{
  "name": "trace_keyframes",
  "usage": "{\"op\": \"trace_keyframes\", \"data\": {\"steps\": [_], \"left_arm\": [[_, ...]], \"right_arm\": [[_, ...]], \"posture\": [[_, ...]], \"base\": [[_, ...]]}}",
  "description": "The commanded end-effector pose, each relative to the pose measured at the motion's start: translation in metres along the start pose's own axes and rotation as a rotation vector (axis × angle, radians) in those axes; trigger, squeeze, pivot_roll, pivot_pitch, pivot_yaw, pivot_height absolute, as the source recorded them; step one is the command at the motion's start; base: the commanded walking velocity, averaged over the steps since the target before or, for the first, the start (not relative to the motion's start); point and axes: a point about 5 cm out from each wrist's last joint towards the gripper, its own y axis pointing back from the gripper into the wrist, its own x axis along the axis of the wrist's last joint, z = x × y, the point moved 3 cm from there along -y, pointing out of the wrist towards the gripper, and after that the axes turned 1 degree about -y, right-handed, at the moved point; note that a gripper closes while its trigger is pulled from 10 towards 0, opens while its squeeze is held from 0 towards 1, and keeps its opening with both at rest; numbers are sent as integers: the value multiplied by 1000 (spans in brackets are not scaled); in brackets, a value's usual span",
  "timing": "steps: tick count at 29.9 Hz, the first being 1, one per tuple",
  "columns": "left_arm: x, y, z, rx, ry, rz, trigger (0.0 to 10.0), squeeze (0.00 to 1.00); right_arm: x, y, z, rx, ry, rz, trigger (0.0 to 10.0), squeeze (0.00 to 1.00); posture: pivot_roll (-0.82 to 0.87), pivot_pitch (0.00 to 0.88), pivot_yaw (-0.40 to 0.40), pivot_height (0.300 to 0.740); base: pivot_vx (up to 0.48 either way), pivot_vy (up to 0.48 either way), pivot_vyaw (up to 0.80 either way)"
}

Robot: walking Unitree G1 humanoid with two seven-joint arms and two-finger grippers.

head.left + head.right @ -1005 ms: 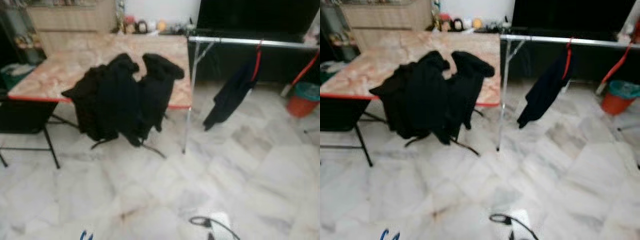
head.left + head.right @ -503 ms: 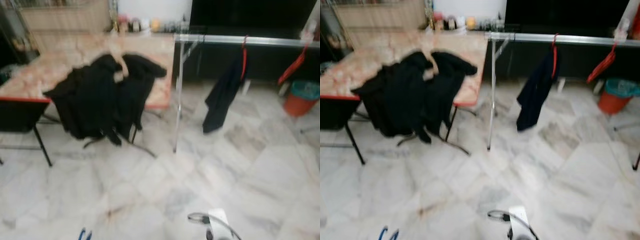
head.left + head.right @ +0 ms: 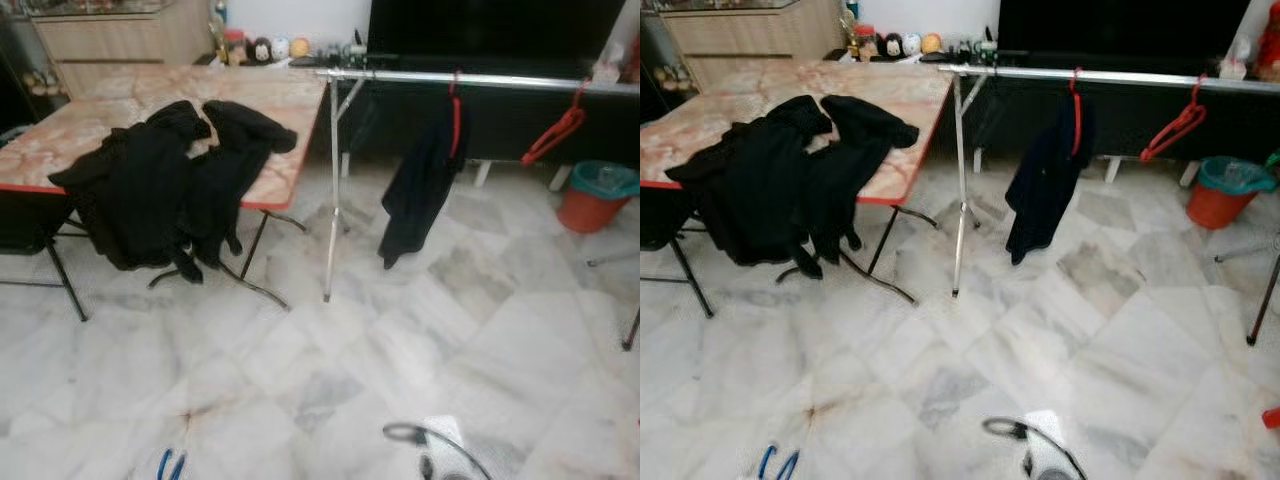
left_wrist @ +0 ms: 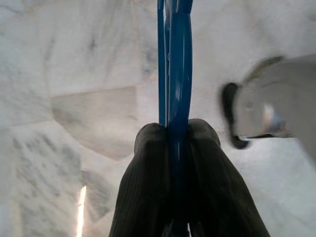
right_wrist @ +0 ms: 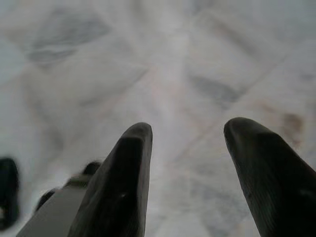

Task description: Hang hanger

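Observation:
My left gripper (image 4: pixel 175 131) is shut on a blue hanger (image 4: pixel 175 64), held low over the marble floor; the hanger's tip (image 3: pixel 168 466) pokes into the bottom of the left eye view. My right gripper (image 5: pixel 187 131) is open over the floor with nothing between its fingers. Ahead stands a silver clothes rail (image 3: pixel 470 80). A dark garment (image 3: pixel 415 185) hangs from it on a red hanger (image 3: pixel 456 100). Further right on the rail hangs a bare red hanger (image 3: pixel 556 130). A pile of black clothes (image 3: pixel 165 180) lies on the marble-topped folding table (image 3: pixel 110 115) to the left.
An orange bucket with a teal rim (image 3: pixel 595 195) stands at the right under the rail. A large dark screen (image 3: pixel 490 35) sits behind the rail. Small items (image 3: pixel 260 48) line the back of the table. The rail's upright leg (image 3: pixel 330 190) stands beside the table corner.
The whole scene has slid leftward in both eye views, so the camera has turned right; the rail and hanging garment are now more central. The picture is sharper.

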Motion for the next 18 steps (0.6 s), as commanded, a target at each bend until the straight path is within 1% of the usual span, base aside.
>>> {"op": "trace_keyframes", "data": {"steps": [1,2,8,9,13,16,18], "left_arm": [[-2,1,-6,10,-16,-5,10000,0],[-2,1,-7,12,-16,-6,10000,0],[-2,1,-7,21,-1,0,10000,0],[-2,1,-7,19,12,5,10000,0],[-2,1,-7,20,12,5,10000,0],[-2,1,-6,17,13,0,10000,0],[-3,1,-6,11,20,-1,10000,0]], "right_arm": [[5,1,-12,28,-6,10,10000,0],[5,1,-12,30,-11,10,10000,0],[4,1,-13,36,-7,9,10000,0],[3,1,-12,36,-9,7,10000,0],[2,1,-12,39,-6,5,10000,0],[3,1,-13,37,-8,7,10000,0],[5,1,-14,44,-6,16,10000,0]], "posture": [[14,0,18,740],[14,0,18,740],[14,0,18,740],[14,0,18,740],[14,0,18,740],[14,0,18,740],[14,0,18,740]], "base": [[0,-341,-513],[0,-274,-775],[0,0,-776],[0,0,-775],[0,0,-775],[0,0,-638],[0,0,0]]}}
